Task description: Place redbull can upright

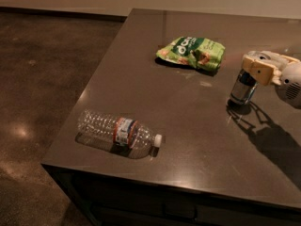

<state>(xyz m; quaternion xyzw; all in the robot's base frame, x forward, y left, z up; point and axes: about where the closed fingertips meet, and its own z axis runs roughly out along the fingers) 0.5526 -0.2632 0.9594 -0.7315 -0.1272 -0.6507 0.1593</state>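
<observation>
1. Camera view shows the slim metal redbull can [242, 89], with dark blue and silver panels, near the right side of the table. It stands close to upright, with its top leaning slightly to the right.
2. The can's lower end sits at the tabletop where its own shadow begins. Whether it rests fully on the surface cannot be told.
3. The cream-coloured two-finger gripper [252, 71] is at the top of the can, reaching in from the right edge of the frame. Its fingers are clamped on the can's upper part.
4. The white rounded arm [292, 81] continues behind the gripper and runs out of frame on the right.
5. The arm's dark shadow [270, 138] falls on the tabletop in front of the can and to its right.
6. The crumpled green snack bag [191, 52] lies flat, left of the can and farther back, well apart from it.
7. The clear plastic water bottle [117, 132], with a red-blue label and white cap, lies on its side near the front left corner, cap pointing right.
8. The dark grey-brown rectangular table [178, 126] carries all these items.
9. The glossy brown floor [42, 79] extends to the left.
</observation>
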